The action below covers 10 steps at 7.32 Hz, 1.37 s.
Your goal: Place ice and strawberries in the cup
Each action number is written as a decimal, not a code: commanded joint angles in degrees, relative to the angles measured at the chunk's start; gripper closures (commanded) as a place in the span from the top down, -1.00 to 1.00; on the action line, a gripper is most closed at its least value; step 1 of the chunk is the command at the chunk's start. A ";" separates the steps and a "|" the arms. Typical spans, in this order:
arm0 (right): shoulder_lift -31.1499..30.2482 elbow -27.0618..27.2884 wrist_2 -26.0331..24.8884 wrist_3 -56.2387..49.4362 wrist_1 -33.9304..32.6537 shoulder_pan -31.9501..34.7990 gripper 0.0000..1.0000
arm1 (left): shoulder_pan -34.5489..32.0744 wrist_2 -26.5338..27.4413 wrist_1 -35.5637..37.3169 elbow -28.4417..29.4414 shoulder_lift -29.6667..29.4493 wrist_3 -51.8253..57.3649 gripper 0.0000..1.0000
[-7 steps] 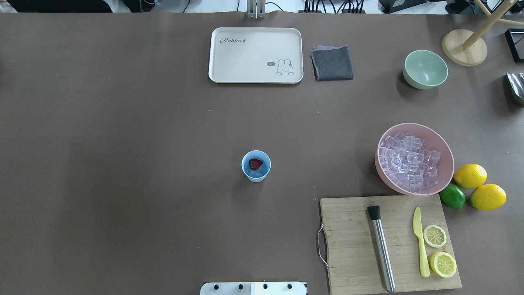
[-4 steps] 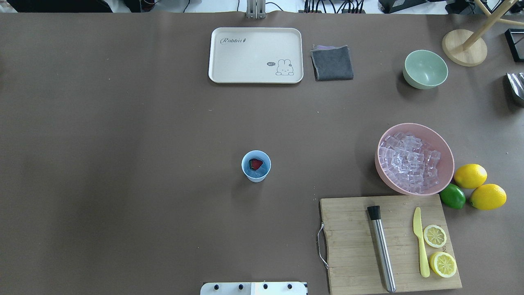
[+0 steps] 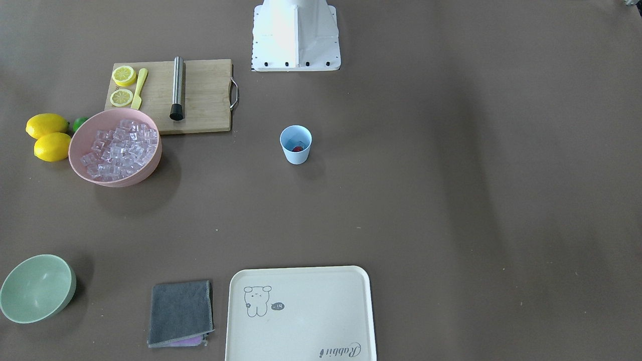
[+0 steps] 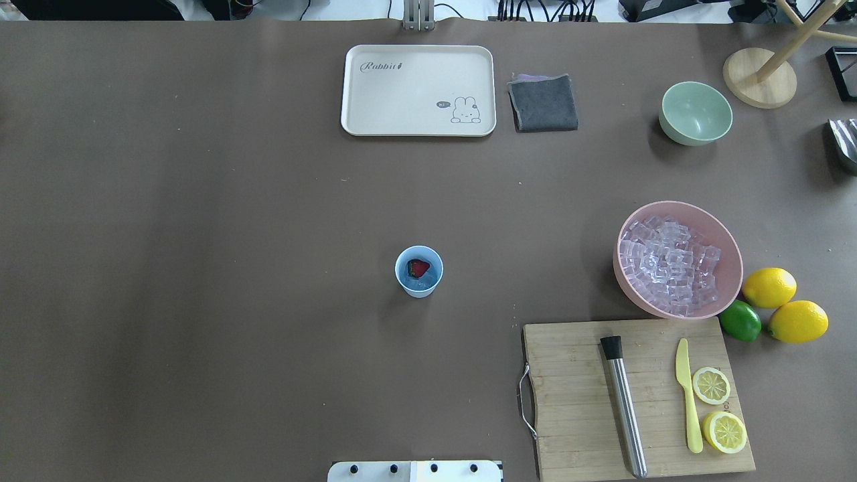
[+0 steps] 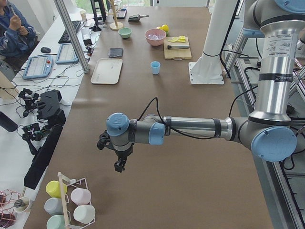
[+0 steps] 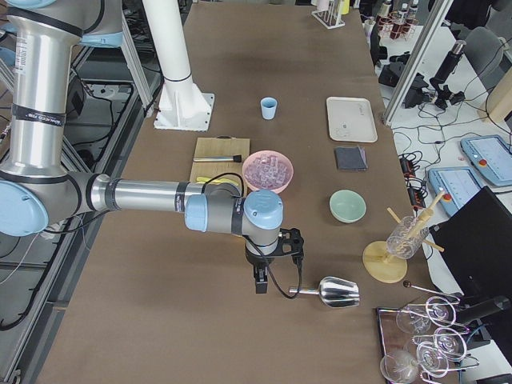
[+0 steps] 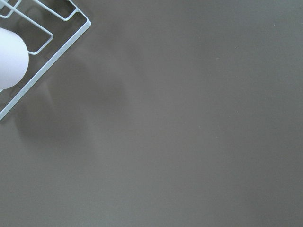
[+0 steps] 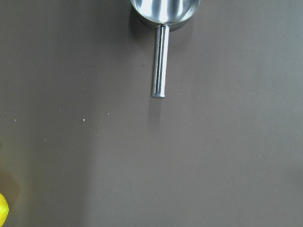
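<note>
The light-blue cup stands upright mid-table, also in the front-facing view. The red strawberry lies inside it on pale contents that I cannot make out. The ice is heaped in the pink bowl at the right. My left gripper shows only in the exterior left view, far from the cup over bare table. My right gripper shows only in the exterior right view, beside a metal scoop. I cannot tell whether either is open or shut.
A cutting board holds a steel muddler, a yellow knife and lemon halves. Two lemons and a lime sit by the pink bowl. A cream tray, grey cloth and green bowl stand at the far side.
</note>
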 commanded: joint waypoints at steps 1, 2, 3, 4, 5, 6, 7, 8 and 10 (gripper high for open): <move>0.00 0.00 0.00 0.00 0.00 0.00 1.00 | -0.22 -0.64 -0.12 0.71 1.05 -0.61 0.95; 0.00 0.00 0.00 0.00 0.09 0.00 1.00 | -0.22 -0.12 -0.21 0.63 1.40 -0.52 0.95; 0.00 0.00 0.00 0.00 0.09 0.00 1.00 | -0.22 -0.11 -0.04 0.54 1.40 -0.61 0.95; 0.00 0.00 0.00 0.00 0.17 0.00 1.00 | -0.22 -0.20 -0.04 0.37 1.49 -0.52 0.95; -0.09 0.00 0.00 0.00 0.18 0.00 1.00 | -0.22 -0.20 -0.04 0.37 1.49 -0.52 0.95; -0.09 0.00 0.00 -0.08 0.26 0.00 1.00 | -0.22 -0.20 -0.04 0.54 1.66 -0.52 0.95; -0.17 0.08 0.00 0.00 0.35 0.00 1.00 | -0.22 -0.20 -0.13 0.54 1.67 -0.52 0.95; -0.18 0.09 0.17 0.00 0.35 0.00 1.00 | -0.22 -0.29 -0.13 0.80 1.75 -0.52 0.95; -0.18 0.09 0.09 0.00 0.44 0.00 1.00 | -0.22 -0.37 -0.13 1.33 1.75 -0.52 0.95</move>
